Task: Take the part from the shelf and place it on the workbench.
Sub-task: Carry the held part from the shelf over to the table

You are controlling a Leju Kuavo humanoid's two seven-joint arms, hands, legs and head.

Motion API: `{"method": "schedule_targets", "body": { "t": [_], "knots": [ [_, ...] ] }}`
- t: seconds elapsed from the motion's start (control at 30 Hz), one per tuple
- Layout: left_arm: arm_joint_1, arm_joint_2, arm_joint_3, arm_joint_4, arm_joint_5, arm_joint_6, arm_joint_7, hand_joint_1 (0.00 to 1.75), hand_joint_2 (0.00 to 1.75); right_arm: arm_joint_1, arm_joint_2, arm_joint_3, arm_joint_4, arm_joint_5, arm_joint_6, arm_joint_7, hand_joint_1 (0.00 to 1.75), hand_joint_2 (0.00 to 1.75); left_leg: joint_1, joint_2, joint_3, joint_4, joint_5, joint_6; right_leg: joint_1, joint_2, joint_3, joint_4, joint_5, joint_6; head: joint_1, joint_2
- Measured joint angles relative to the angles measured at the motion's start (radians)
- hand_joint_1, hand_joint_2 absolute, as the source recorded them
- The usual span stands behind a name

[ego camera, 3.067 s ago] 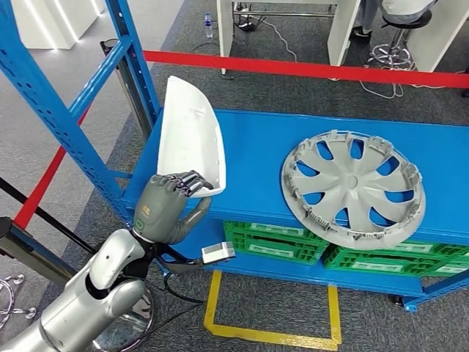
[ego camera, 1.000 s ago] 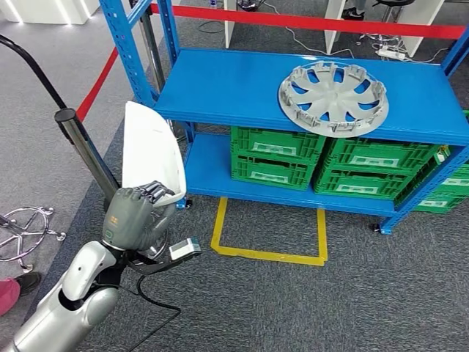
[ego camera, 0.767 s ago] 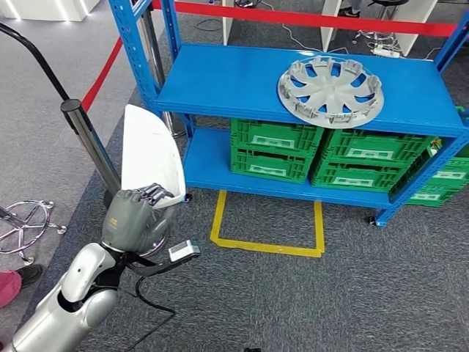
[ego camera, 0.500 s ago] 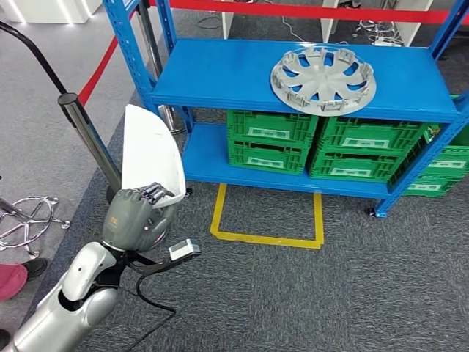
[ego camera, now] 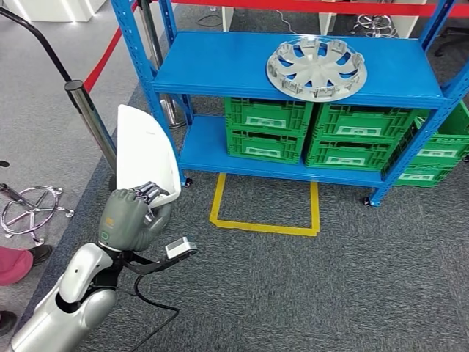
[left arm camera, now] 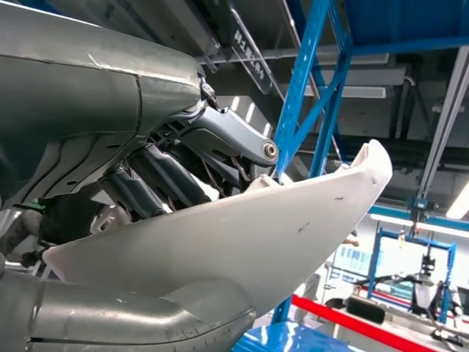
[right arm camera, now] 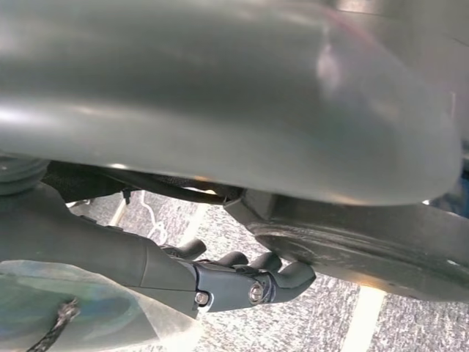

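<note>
Part (ego camera: 145,150) stood upright at twelve o'clock of the left hand (ego camera: 126,219), which pinched its lower edge; right hand (right arm camera: 243,282) curled, empty.

This is looking like a workshop or industrial test hall. A blue steel shelf rack (ego camera: 310,70) is standing on grey carpet flooring (ego camera: 343,286), carrying a grey wheel cover (ego camera: 316,68) on its upper level and green plastic crates (ego camera: 265,130) stacked below. Yellow tape (ego camera: 264,226) is marking out a standing box on the floor before the rack. A red barrier belt (ego camera: 108,53) is running from a metal stanchion post (ego camera: 91,121), fencing the area off.
</note>
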Motion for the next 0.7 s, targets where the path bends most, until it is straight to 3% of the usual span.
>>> {"method": "schedule_targets", "body": {
  "t": [0.03, 0.07, 0.17, 0.2, 0.23, 0.27, 0.3, 0.33, 0.37, 0.43, 0.5, 0.53, 0.57, 0.6, 0.67, 0.7],
  "knots": [
    [0.001, 0.0, 0.0, 0.0, 0.0, 0.0, 0.0, 1.75, 1.75, 0.0, 0.0, 0.0, 0.0, 0.0, 0.0, 0.0, 0.0, 0.0, 0.003, 0.003, -0.007, -0.008, 0.015, 0.003, 0.001, 0.001, -0.006, 0.003, -0.01, 0.003, 0.0, 0.0],
    [0.002, -0.001, 0.0, -0.001, 0.0, 0.0, 0.0, 1.75, 1.75, 0.0, 0.0, 0.0, 0.0, 0.0, -0.001, 0.001, 0.0, 0.0, 0.007, 0.006, -0.017, -0.015, 0.031, 0.006, 0.003, 0.001, -0.018, 0.023, -0.042, 0.007, 0.002, 0.0],
    [0.008, -0.002, 0.0, -0.001, -0.001, 0.0, 0.0, 1.75, 1.75, -0.001, -0.001, 0.0, 0.001, 0.001, -0.001, 0.001, 0.0, 0.0, 0.011, 0.012, -0.06, -0.017, 0.069, 0.007, 0.0, 0.002, -0.061, 0.194, -0.186, 0.022, 0.004, 0.0],
    [0.01, -0.002, 0.0, -0.001, -0.001, 0.0, 0.0, 1.75, 1.75, -0.001, -0.001, 0.0, 0.002, 0.001, -0.001, 0.001, 0.0, 0.0, 0.012, 0.013, -0.077, -0.013, 0.08, 0.005, -0.001, 0.002, -0.066, 0.253, -0.203, 0.027, 0.004, 0.0],
    [0.012, -0.003, 0.0, -0.001, -0.001, 0.0, 0.0, 1.75, 1.75, -0.002, -0.001, 0.0, 0.002, 0.001, -0.001, 0.001, 0.0, 0.0, 0.013, 0.014, -0.094, -0.009, 0.09, 0.002, -0.003, 0.002, -0.06, 0.289, -0.195, 0.032, 0.004, 0.0],
    [0.013, -0.003, -0.001, -0.001, -0.001, 0.0, 0.0, 1.75, 1.75, -0.002, -0.001, 0.0, 0.003, 0.001, -0.001, 0.001, 0.0, 0.0, 0.016, 0.014, -0.113, -0.003, 0.1, -0.002, -0.005, 0.002, -0.038, 0.29, -0.169, 0.037, 0.004, 0.0],
    [0.014, -0.003, -0.001, -0.001, -0.001, 0.0, 0.0, 1.75, 1.75, -0.002, -0.001, 0.0, 0.005, 0.001, -0.001, 0.002, 0.0, 0.0, 0.019, 0.014, -0.133, 0.006, 0.109, -0.008, -0.01, 0.001, 0.001, 0.254, -0.139, 0.044, 0.003, 0.0],
    [0.014, -0.002, -0.001, -0.002, -0.001, 0.0, 0.0, 1.75, 1.75, -0.001, 0.0, 0.0, 0.006, 0.001, -0.001, 0.005, 0.0, 0.0, 0.019, 0.013, -0.152, 0.019, 0.115, -0.014, -0.015, 0.002, 0.052, 0.192, -0.128, 0.053, 0.004, 0.0],
    [0.014, -0.002, 0.001, -0.003, -0.001, 0.001, 0.0, 1.75, 1.75, 0.0, 0.0, -0.001, 0.007, 0.001, -0.001, 0.008, 0.0, 0.0, 0.02, 0.012, -0.17, 0.035, 0.12, -0.02, -0.019, 0.005, 0.107, 0.117, -0.135, 0.058, 0.006, 0.0],
    [0.016, -0.001, 0.005, -0.005, -0.002, 0.002, 0.0, 1.75, 1.75, 0.003, 0.002, -0.001, 0.008, 0.006, -0.002, 0.013, 0.0, 0.0, 0.018, 0.01, -0.194, 0.061, 0.131, -0.028, -0.019, 0.009, 0.167, 0.026, -0.172, 0.051, 0.008, 0.0],
    [0.022, 0.002, 0.009, -0.006, -0.002, 0.005, 0.0, 1.75, 1.75, 0.005, 0.003, 0.0, 0.008, 0.015, -0.002, 0.015, 0.0, 0.0, 0.02, 0.009, -0.206, 0.07, 0.143, -0.036, -0.016, 0.008, 0.16, 0.018, -0.174, 0.027, 0.007, 0.0],
    [0.025, 0.003, 0.01, -0.006, -0.002, 0.005, 0.0, 1.75, 1.75, 0.005, 0.004, 0.0, 0.008, 0.019, -0.003, 0.015, 0.0, 0.0, 0.022, 0.007, -0.214, 0.076, 0.135, -0.041, -0.016, 0.007, 0.151, 0.02, -0.165, 0.017, 0.007, 0.0],
    [0.028, 0.005, 0.012, -0.006, -0.002, 0.006, 0.0, 1.75, 1.75, 0.004, 0.004, 0.0, 0.008, 0.022, -0.003, 0.016, 0.0, 0.0, 0.025, 0.005, -0.223, 0.095, 0.107, -0.048, -0.016, 0.006, 0.14, 0.02, -0.155, 0.005, 0.006, 0.0],
    [0.031, 0.007, 0.014, -0.007, -0.002, 0.006, 0.0, 1.75, 1.75, 0.004, 0.004, 0.0, 0.008, 0.025, -0.003, 0.016, 0.0, 0.0, 0.028, 0.004, -0.235, 0.13, 0.063, -0.055, -0.017, 0.004, 0.127, 0.019, -0.143, -0.004, 0.005, 0.0],
    [0.035, 0.008, 0.019, -0.008, -0.002, 0.007, 0.0, 1.75, 1.75, 0.003, 0.004, 0.0, 0.009, 0.03, -0.004, 0.016, 0.0, 0.0, 0.034, 0.002, -0.258, 0.251, -0.044, -0.065, -0.012, 0.003, 0.098, 0.021, -0.117, -0.014, 0.002, 0.0],
    [0.037, 0.008, 0.022, -0.008, -0.003, 0.008, 0.0, 1.75, 1.75, 0.002, 0.005, 0.0, 0.009, 0.032, -0.004, 0.016, 0.0, 0.0, 0.035, 0.002, -0.262, 0.312, -0.073, -0.066, -0.009, 0.003, 0.082, 0.021, -0.104, -0.015, 0.001, 0.0]
  ]
}}
